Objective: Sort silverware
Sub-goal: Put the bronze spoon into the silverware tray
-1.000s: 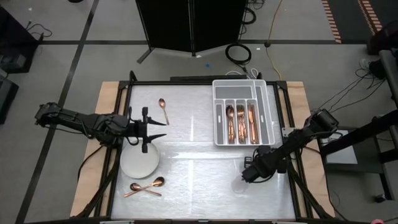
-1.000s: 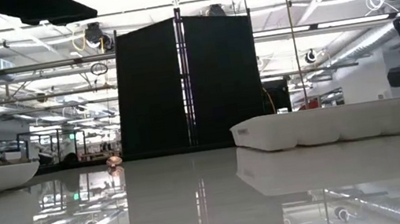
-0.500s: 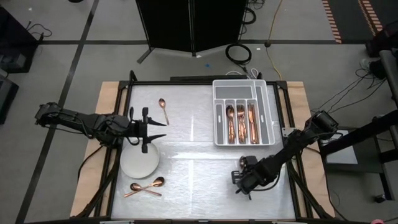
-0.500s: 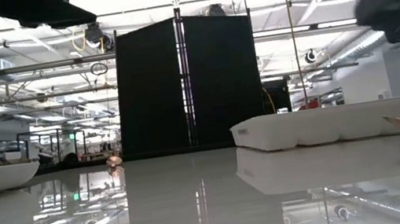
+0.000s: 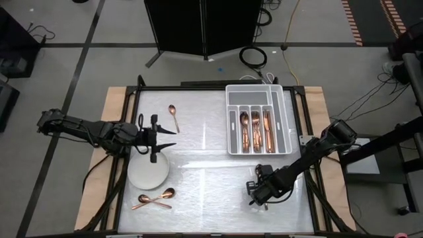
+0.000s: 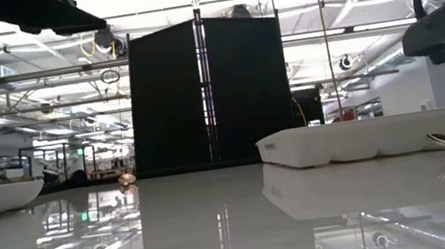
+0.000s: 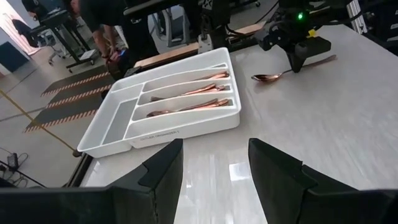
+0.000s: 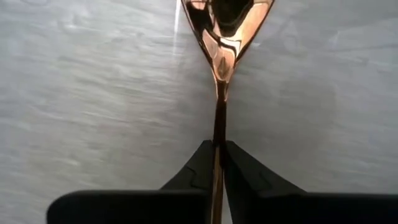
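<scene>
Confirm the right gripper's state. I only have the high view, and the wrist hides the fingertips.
Observer: Shut on a spoon. The right wrist view shows the right gripper pinching its handle.
Operator: Lifted?
Observer: Can't tell. In the low view the spoon is low down by the tabletop, with its reflection just beneath.
Operator: Anyone nearby?
Observer: The left wrist view shows a person standing beyond the tray.
</scene>
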